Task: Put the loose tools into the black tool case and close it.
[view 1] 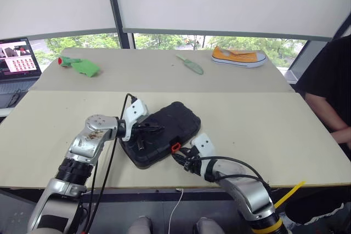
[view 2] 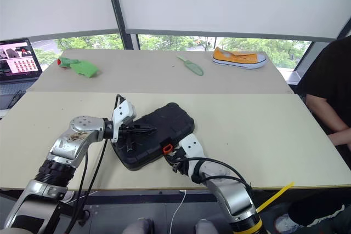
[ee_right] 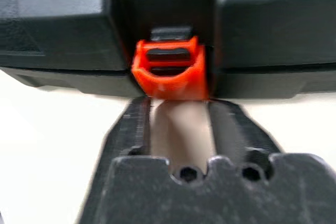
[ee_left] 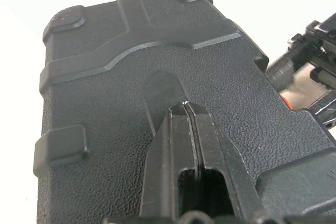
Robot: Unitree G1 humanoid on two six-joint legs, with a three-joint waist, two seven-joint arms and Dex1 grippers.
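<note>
While the black tool case [view 1: 162,131] is lying closed and flat near the front edge of the table [view 1: 263,130], turned at an angle, both arms are reaching to it. Going from the left, the left gripper [view 1: 149,129] is resting on the lid with its two fingers pressed fully together and holding nothing. The left wrist view is showing the lid from close: a grainy black shell with rounded corners, raised ribs and small raised pads. To the right of it, at the front side of the case, the small orange latch [ee_right: 169,69] is sitting in a notch. The right gripper [ee_right: 177,109] is pointing at this latch with its fingers a little apart, their tips just below it; nothing is between them. Only the head views are showing the far table, where a green trowel [view 1: 191,64] and a yellow shoe [view 1: 238,56] are lying.
</note>
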